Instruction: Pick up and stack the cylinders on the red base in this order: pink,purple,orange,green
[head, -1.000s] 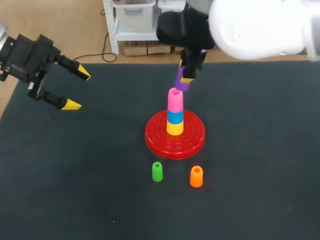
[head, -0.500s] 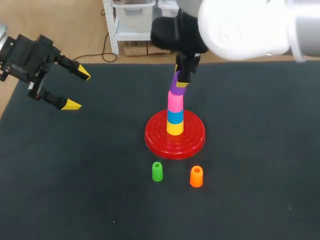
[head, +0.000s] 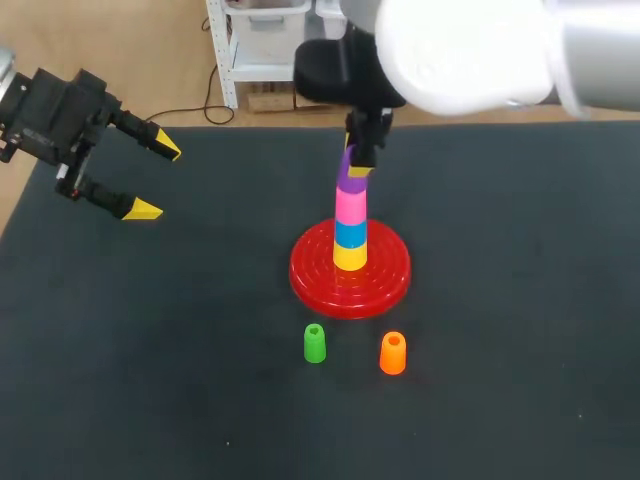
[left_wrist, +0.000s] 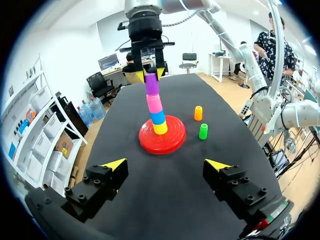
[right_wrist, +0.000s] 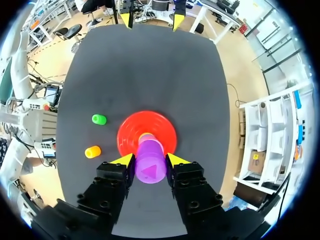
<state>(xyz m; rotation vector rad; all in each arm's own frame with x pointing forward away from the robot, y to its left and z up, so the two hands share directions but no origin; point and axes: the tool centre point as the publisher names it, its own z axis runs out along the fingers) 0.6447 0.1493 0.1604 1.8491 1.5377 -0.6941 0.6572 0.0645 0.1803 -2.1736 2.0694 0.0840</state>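
so my right hand (right_wrist: 149, 160) just swung the purple cylinder (head: 350, 183) down onto the pink cylinder (head: 350, 205) over the red base (head: 385, 280), still clamped on it; left hand (head: 157, 180) hangs wide open; orange cylinder (head: 392, 353) and green cylinder (head: 314, 343) wait on the counter (head: 520, 380), so letting go looks next.

You see the red base (head: 385, 282), centre, in glossy ridged plastic, on the table (head: 520, 380) of matt, dark, felt-like cloth.

worktop (head: 520, 380): dark, matte | red base (head: 385, 285): sat flat on worktop | green cylinder (head: 314, 343): upright, near red base on robot's side, leftward | orange cylinder (head: 393, 353): upright, near red base on robot's side, rightward, apart from green cylinder
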